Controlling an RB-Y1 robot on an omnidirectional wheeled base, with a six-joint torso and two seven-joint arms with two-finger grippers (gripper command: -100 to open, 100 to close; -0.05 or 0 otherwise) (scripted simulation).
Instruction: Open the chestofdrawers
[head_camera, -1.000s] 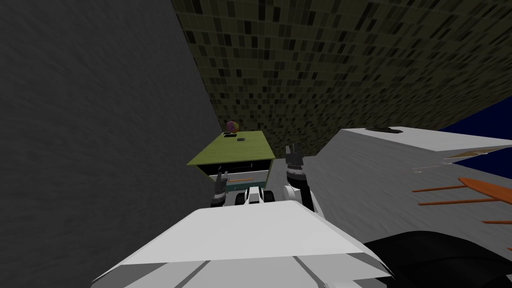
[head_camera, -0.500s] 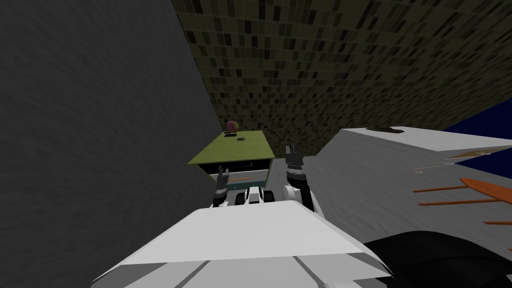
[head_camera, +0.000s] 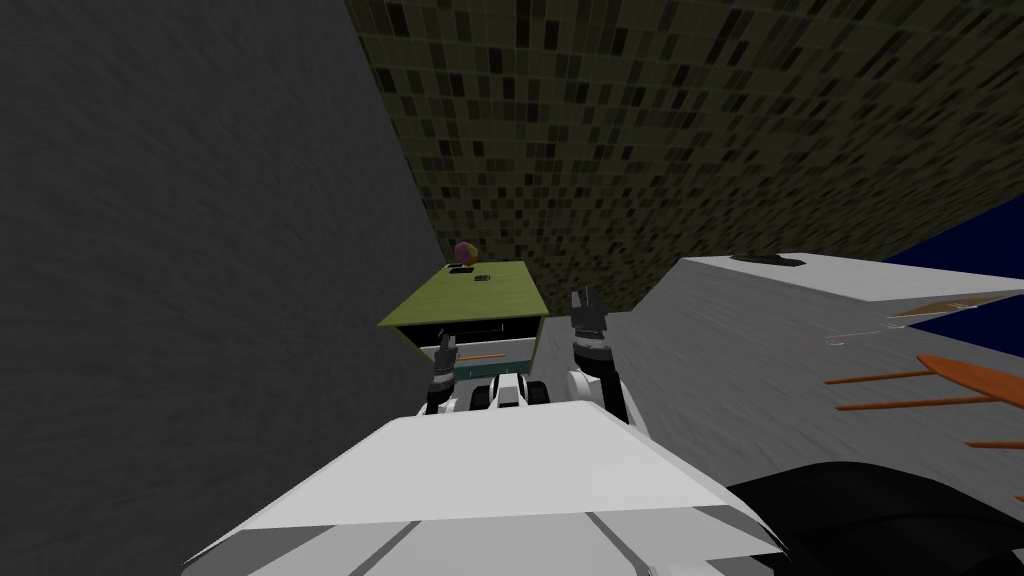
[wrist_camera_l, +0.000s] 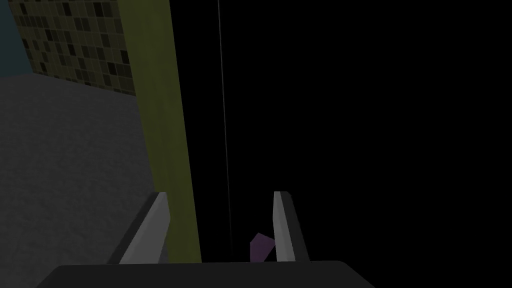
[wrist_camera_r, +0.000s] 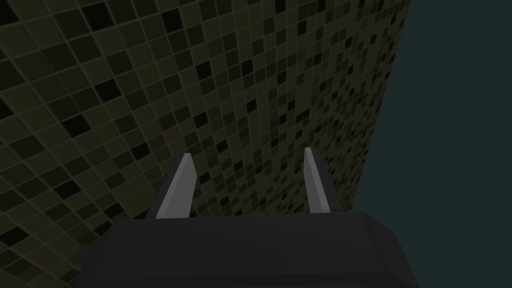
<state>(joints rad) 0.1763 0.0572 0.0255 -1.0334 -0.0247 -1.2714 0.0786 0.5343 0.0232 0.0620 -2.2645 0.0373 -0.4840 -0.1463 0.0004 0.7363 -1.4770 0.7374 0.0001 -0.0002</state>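
Olive-tiled wall behind, dark grey wall at 9 o'clock; chest of drawers (head_camera: 470, 295), olive-green top, stands at 12 o'clock. Its top drawer (head_camera: 500, 349) looks shut, with a thin dark handle (head_camera: 484, 356) across it. Left gripper (head_camera: 446, 344) at the drawer's 9 o'clock end, fingers apart, empty. Right gripper (head_camera: 583, 295) idle at 3 o'clock, fingers apart. Judged step: approach. Next: close on handle, pull toward 6 o'clock.

i find no text, label, brand, number or sign that i can read in any of my views.
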